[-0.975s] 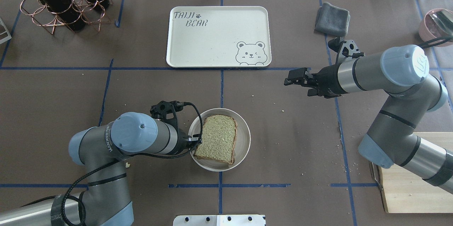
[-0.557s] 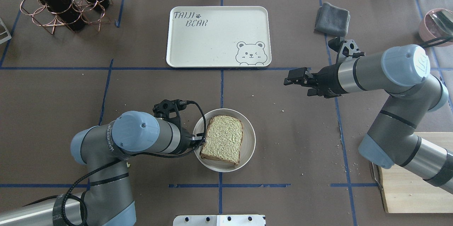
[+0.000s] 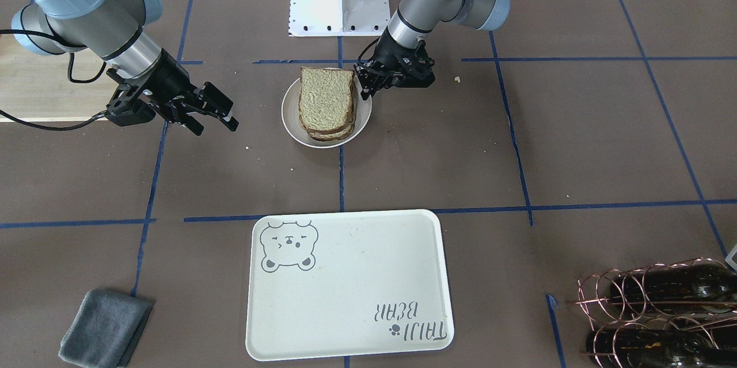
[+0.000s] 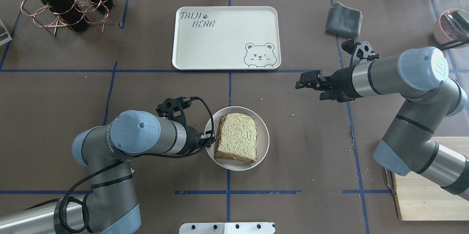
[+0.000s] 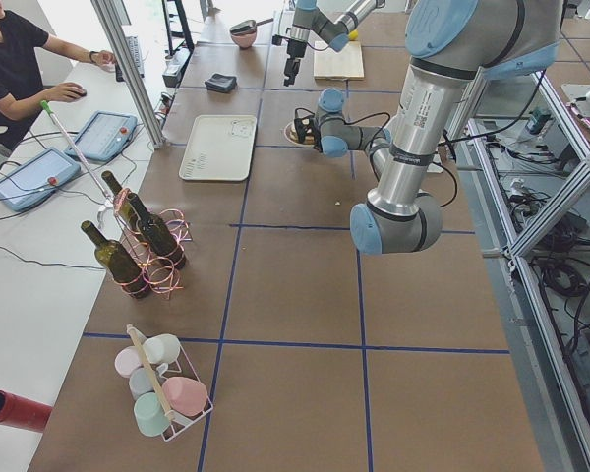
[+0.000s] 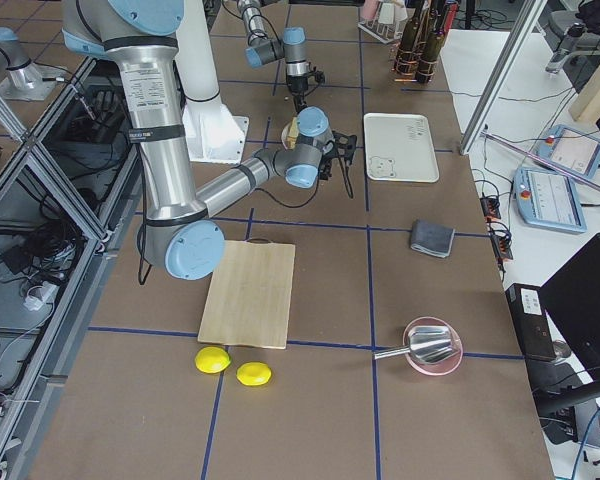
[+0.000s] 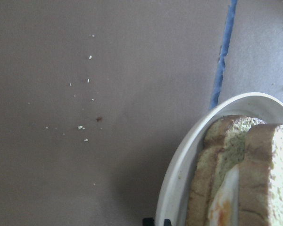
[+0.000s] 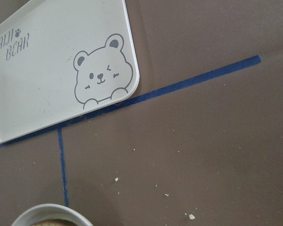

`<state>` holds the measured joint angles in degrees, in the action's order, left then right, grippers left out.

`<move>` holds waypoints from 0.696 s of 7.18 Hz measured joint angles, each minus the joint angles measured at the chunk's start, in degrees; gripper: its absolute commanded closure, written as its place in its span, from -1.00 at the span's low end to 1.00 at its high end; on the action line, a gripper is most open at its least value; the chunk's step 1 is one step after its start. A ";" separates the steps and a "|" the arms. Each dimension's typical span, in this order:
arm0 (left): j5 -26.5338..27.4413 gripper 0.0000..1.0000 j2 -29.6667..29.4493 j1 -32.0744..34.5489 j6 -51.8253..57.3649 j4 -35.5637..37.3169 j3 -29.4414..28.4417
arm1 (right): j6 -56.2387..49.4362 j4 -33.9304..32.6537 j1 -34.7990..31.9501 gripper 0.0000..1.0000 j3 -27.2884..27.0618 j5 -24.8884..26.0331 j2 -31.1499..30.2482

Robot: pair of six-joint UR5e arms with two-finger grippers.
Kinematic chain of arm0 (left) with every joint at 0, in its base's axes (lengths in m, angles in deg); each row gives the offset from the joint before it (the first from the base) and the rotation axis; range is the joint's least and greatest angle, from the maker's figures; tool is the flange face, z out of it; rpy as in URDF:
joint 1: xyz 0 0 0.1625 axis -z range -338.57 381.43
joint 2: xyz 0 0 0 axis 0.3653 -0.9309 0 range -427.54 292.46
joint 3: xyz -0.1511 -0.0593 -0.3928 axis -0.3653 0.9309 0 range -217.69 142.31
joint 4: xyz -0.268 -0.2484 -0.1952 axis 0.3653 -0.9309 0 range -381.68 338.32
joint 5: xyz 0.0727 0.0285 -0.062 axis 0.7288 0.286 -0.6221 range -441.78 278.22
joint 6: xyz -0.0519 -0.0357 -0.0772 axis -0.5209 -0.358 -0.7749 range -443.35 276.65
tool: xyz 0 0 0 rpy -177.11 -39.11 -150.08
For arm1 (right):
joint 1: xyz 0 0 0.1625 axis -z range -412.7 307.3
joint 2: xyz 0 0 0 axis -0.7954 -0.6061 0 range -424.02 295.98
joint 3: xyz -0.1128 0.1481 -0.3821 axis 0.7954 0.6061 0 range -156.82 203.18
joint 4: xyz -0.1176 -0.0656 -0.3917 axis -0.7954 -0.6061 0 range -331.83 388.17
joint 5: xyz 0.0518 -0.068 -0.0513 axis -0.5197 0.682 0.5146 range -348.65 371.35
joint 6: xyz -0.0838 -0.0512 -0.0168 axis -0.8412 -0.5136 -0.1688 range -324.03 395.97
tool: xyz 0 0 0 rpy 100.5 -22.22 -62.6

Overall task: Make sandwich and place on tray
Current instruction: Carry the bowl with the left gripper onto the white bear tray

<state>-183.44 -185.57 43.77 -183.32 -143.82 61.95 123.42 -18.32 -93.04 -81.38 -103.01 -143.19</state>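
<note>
The sandwich [image 4: 236, 142], two bread slices with egg [image 7: 226, 200] between, lies on the small round plate [image 4: 264, 142] at the table's near middle. It also shows in the front view [image 3: 325, 97]. My left gripper [image 4: 210, 140] is shut on the plate's left rim [image 7: 179, 188]; in the front view it [image 3: 364, 84] sits at the rim's right side. The cream tray [image 4: 220, 43] with the bear drawing lies beyond the plate, bare. My right gripper [image 4: 298, 83] hovers open and empty to the plate's right, apart from it [image 3: 221, 114]. The tray's corner shows in the right wrist view [image 8: 47, 70].
A grey cloth [image 4: 343, 19] lies right of the tray. A copper rack with wine bottles [image 4: 62, 3] stands at the far left. A wooden cutting board [image 4: 425, 186] lies at the near right, a pink bowl [image 4: 450, 25] at the far right. Two lemons [image 6: 235, 367] lie beside the board.
The plate with the sandwich has been lifted and carried to the right and a little away from the robot, held by my left gripper. The right arm has barely shifted.
</note>
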 measured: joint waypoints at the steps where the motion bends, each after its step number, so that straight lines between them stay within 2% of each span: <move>1: -0.02 1.00 -0.52 1.43 -3.58 -1.49 -0.36 | 0.00 0.00 0.00 -1.00 -1.09 -0.07 -1.26; 3: -0.05 1.00 -4.80 5.75 -10.15 -3.27 -5.08 | 0.00 0.18 0.00 -1.00 -2.60 -0.15 -3.43; 5: -0.11 1.00 -13.03 9.90 -15.36 -4.20 -15.74 | 0.00 0.25 0.00 -1.00 -4.41 -0.10 -5.60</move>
<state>-183.54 -198.60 53.67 -198.68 -148.02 46.21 123.42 -18.07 -93.04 -85.79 -103.11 -148.80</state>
